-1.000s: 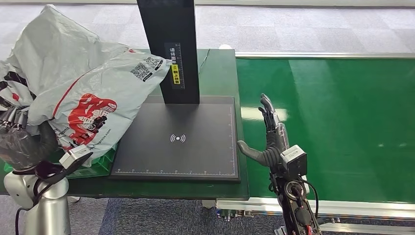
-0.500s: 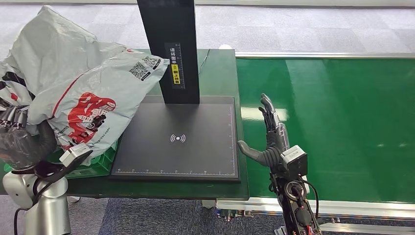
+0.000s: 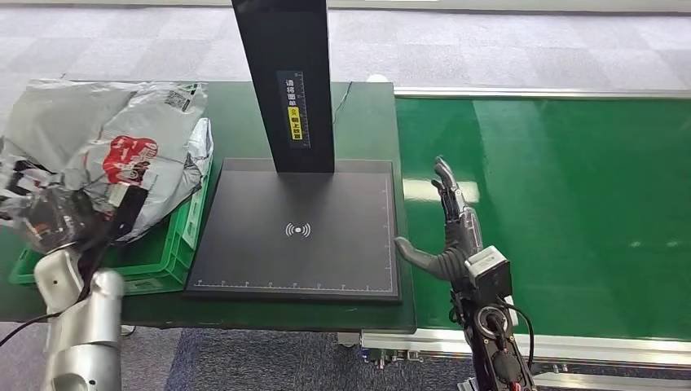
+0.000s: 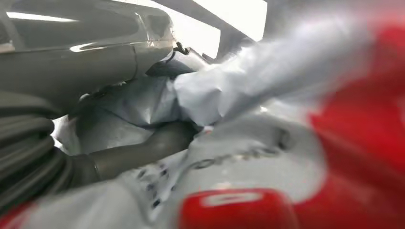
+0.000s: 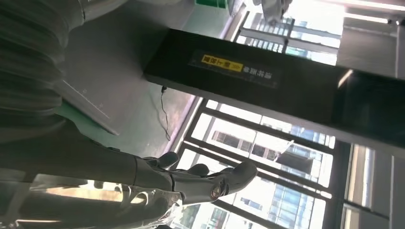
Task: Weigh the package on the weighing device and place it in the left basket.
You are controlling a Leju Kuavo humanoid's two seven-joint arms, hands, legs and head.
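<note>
my left hand (image 3: 49, 220) is wrapped around a fold of the package (image 3: 114, 151), my thumb (image 4: 143, 150) pressed into the grey plastic, so i have hold of it. the package sits low over the green basket (image 3: 159, 261) just beside my left fingers, partly inside it as far as i can tell. the scale (image 3: 297, 232) between my hands is bare, so i judge weighing is over. what's left: let go and pull clear. my right hand (image 3: 448, 228) holds nothing, fingers straight and apart, at the scale's edge.
</note>
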